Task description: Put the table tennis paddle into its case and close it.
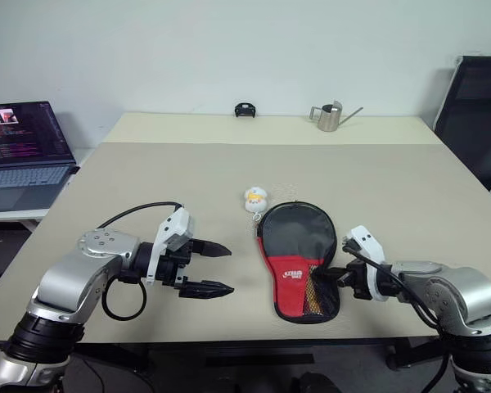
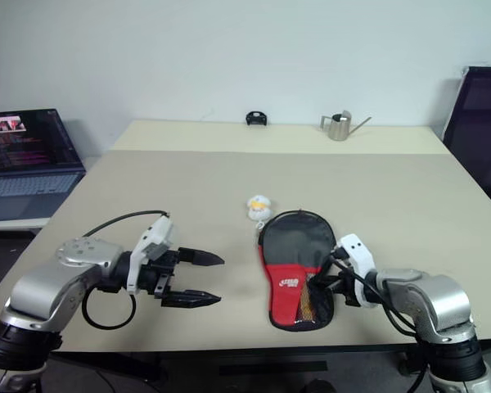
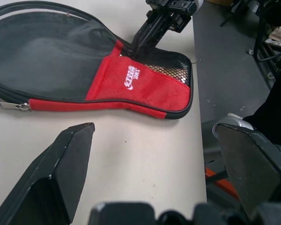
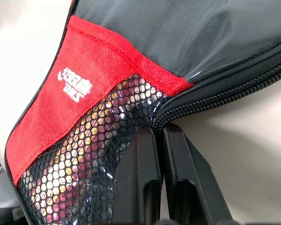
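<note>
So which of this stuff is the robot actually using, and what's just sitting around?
In use:
- case, lying flat on the table
- right gripper, shut at the case's edge
- left gripper, open beside it

Lying about:
- small toy
- watering can
- laptop
- black object

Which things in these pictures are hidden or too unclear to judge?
- Table tennis paddle: inside the case; only a colored handle glimpsed through the mesh in the right wrist view.
- Laptop screen text: too small.
- Dark object at the far edge: too small.
</note>
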Tool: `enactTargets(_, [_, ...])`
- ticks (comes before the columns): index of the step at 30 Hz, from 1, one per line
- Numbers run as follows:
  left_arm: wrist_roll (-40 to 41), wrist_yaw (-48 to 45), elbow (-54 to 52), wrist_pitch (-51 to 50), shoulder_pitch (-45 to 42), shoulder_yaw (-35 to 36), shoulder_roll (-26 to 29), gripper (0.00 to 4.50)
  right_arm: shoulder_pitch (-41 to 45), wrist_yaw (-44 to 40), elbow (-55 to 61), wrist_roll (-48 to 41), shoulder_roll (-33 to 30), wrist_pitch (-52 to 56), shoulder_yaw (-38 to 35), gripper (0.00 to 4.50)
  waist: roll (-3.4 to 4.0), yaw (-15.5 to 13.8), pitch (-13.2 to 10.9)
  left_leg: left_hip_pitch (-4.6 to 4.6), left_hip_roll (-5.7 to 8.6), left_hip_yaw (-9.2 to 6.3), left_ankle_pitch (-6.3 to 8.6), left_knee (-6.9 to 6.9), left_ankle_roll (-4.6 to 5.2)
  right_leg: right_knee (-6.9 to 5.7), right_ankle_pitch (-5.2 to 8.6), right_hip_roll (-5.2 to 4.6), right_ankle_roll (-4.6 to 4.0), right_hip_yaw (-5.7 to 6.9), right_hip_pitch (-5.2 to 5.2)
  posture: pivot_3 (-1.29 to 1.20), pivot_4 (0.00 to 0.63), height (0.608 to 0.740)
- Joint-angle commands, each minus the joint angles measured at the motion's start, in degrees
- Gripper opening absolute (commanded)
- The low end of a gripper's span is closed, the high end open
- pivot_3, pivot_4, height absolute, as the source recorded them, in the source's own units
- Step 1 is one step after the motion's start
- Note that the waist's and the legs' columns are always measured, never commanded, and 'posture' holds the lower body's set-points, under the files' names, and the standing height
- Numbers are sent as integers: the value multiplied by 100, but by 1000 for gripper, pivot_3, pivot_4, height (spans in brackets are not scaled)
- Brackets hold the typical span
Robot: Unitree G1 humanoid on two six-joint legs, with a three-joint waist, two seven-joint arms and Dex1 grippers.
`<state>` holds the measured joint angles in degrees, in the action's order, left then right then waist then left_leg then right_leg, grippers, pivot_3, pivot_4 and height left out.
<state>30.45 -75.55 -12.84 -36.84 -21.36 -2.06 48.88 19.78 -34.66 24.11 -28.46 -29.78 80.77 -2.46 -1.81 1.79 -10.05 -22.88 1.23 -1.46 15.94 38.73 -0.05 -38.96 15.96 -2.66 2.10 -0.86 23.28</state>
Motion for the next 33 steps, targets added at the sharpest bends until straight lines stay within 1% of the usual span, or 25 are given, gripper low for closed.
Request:
enactTargets(1, [37, -18, -102, 113, -86, 34, 57, 4500, -79, 27, 284, -245, -48, 134, -109, 23, 0, -1, 0, 0, 0, 0, 0, 0, 0, 0, 0, 0, 0, 0, 0, 0, 150, 740])
enactTargets(10, [4, -26, -59, 147, -104, -10, 32, 4500, -258, 191, 458, -409, -37, 303, -237, 23, 0, -2, 0, 0, 0, 0, 0, 0, 0, 0, 0, 0, 0, 1, -1, 0, 150, 740])
enactTargets(16, [-23, -38, -6, 220, -138, -57, 38, 4500, -215, 462, 243, -299, 37, 235, -349, 23, 0, -3, 0, 1, 1, 0, 0, 1, 0, 0, 0, 0, 0, 1, -3, 0, 150, 740])
enactTargets(19, [-23, -23, 6, 232, -141, -56, 43, 4500, -245, 530, 250, -298, 30, 234, -392, 757, 0, -3, 0, 1, 1, 0, 0, 1, 1, -1, 0, 0, 0, 1, -4, 0, 150, 740])
enactTargets(21, [-21, -20, 6, 233, -136, -54, 45, 4500, -263, 610, 257, -272, 38, 239, -395, 1388, 0, -3, 0, 1, 1, -1, 0, 2, 1, -2, 0, 0, 0, 1, -4, 0, 150, 740])
enactTargets(24, [-38, -7, 17, 253, -132, -62, 34, 4500, -274, 648, 249, -282, 36, 241, -439, 2468, -1, -2, 1, 3, 1, -1, 0, 2, 1, -2, 0, 0, 0, 1, -6, 0, 150, 740])
enactTargets(28, [-37, 18, 7, 272, -118, -68, 14, 4500, -278, 590, 244, -345, -149, 111, -675, 3805, -2, -6, 1, 6, 2, -1, -1, 6, 1, -2, -1, 0, 2, 1, -12, 0, 150, 740])
enactTargets(31, [-36, 46, 12, 294, -103, -75, -12, 4500, -253, 507, 297, -452, -347, 19, -1042, 3805, 0, -17, 0, 5, 5, -1, -1, 8, 2, -3, -2, -2, 3, 1, -12, 0, 150, 740])
enactTargets(33, [-37, 79, -2, 308, -76, -86, -46, 4500, -221, 387, 506, -678, -406, 21, -1322, 3805, 0, -23, 0, 4, 5, -3, -1, 7, 2, -3, -2, -2, 3, 3, -11, 0, 150, 740])
